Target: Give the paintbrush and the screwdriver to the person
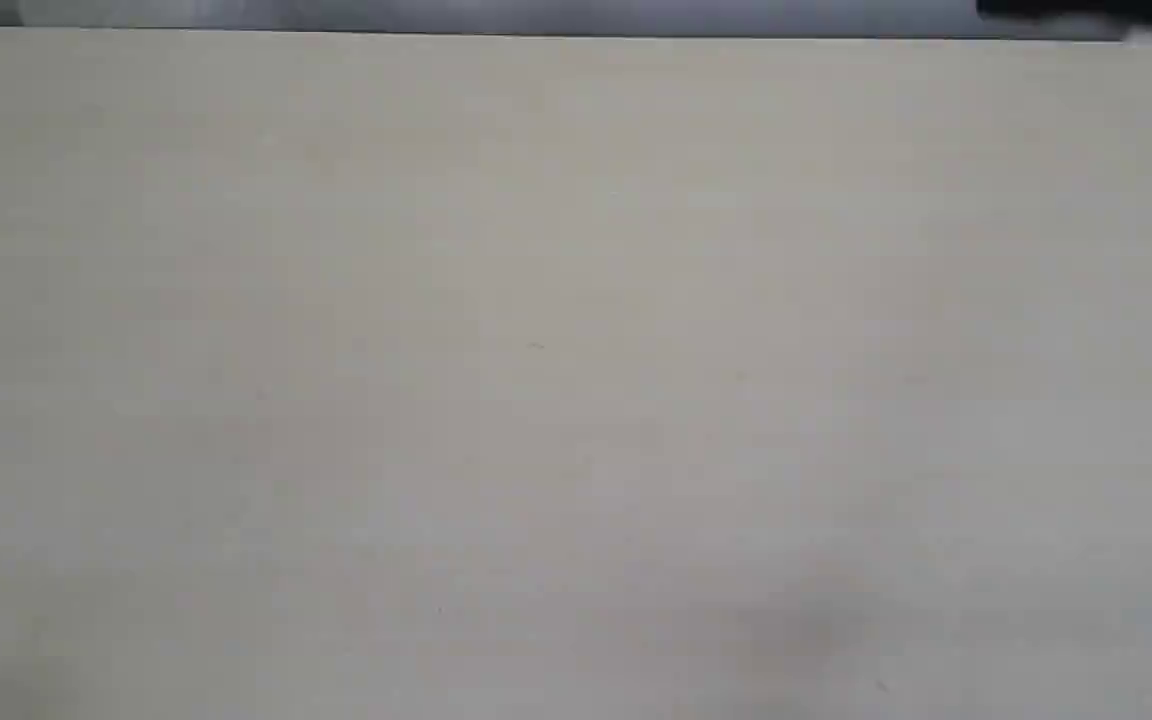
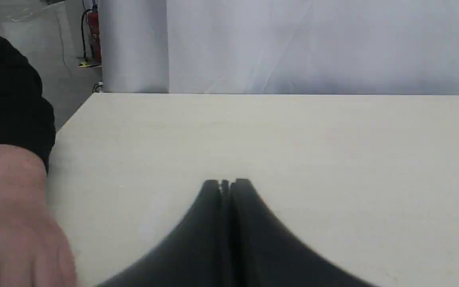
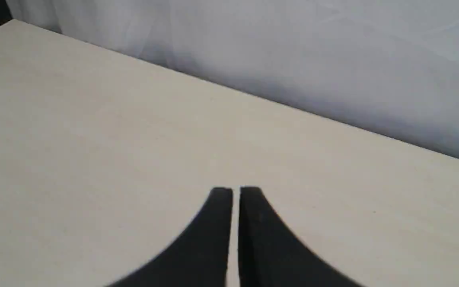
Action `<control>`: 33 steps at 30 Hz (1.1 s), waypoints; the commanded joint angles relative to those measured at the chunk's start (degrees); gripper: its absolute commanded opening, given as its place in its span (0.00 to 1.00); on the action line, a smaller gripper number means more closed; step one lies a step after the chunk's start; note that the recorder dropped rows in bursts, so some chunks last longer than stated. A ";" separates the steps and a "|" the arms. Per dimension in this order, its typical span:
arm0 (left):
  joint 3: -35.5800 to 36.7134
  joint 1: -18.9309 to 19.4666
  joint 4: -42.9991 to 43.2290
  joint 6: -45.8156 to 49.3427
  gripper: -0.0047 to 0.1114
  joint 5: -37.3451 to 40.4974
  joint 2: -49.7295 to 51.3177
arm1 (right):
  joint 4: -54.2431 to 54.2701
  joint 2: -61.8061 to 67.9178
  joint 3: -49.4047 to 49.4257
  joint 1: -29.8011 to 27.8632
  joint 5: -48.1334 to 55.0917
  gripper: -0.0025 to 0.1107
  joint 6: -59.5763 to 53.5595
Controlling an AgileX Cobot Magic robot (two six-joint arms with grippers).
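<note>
Left end effector [image 2: 226, 184]: clenched. Both black fingers [image 2: 209, 203] meet along their full visible length, tips together, with nothing between them. It hangs over the pale desk [image 2: 293, 135], and clear of the surface.

Right end effector [image 3: 235, 192]: clenched on nothing. Its black fingers [image 3: 255, 211] stand parallel, with only a thin slit between them through which the desk [image 3: 94, 139] shows. It also hangs over the desk, well inside the far edge.

Person: in the left wrist view a bare hand [image 2: 10, 223] with its wrist lies near the left end effector, apart from the fingers, close to a side edge of the desk. The hand is blurred, so its facing and its contact with the desk cannot be told. A black sleeve [image 2: 6, 87] covers the arm above the wrist.

Paintbrush and screwdriver: their location cannot be told from any of the three views.

Surroundings: a white curtain [image 2: 313, 44] hangs behind the far edge of the desk in both wrist views. Beside the curtain, a red fire extinguisher [image 2: 94, 34] stands on the grey floor [image 2: 54, 52]. The exterior view shows the pale desk surface [image 1: 576, 350], with a dark shape [image 1: 1086, 10] beyond its far edge.
</note>
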 commanded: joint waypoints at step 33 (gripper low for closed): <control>0.12 -0.32 -0.05 -0.12 0.04 -0.63 -0.14 | -3.47 -40.82 52.25 -26.91 -36.59 0.06 0.55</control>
